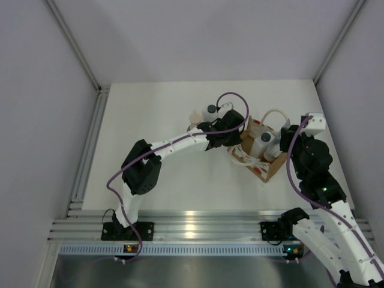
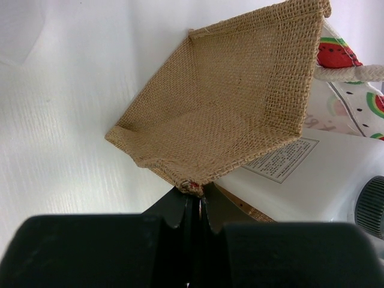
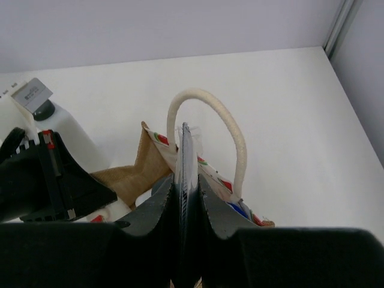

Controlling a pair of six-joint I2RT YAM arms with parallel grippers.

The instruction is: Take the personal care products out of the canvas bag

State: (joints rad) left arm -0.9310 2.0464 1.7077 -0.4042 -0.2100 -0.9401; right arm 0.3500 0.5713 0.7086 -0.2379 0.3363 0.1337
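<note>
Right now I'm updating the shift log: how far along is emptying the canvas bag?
Done: a white bottle and a pump-top bottle stand on the table outside the canvas bag. In hand: the left arm's jaws are shut on the bag's burlap edge; the right arm's grip the thin, clear-silvery end of a product being lifted out. Left: at least one labelled white bottle lies inside.

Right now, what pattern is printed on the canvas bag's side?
The canvas bag shows red-and-green watermelon slices on white, clearest in the left wrist view.

Robot lab cell: flat white tabletop [image 1: 180, 180]; plain pale grey wall panels [image 1: 204, 36] enclose it behind and on both sides; ribbed aluminium rail [image 1: 204, 225] along its near edge, two white-and-black robot arms [image 1: 177, 144] bolted there.
</note>
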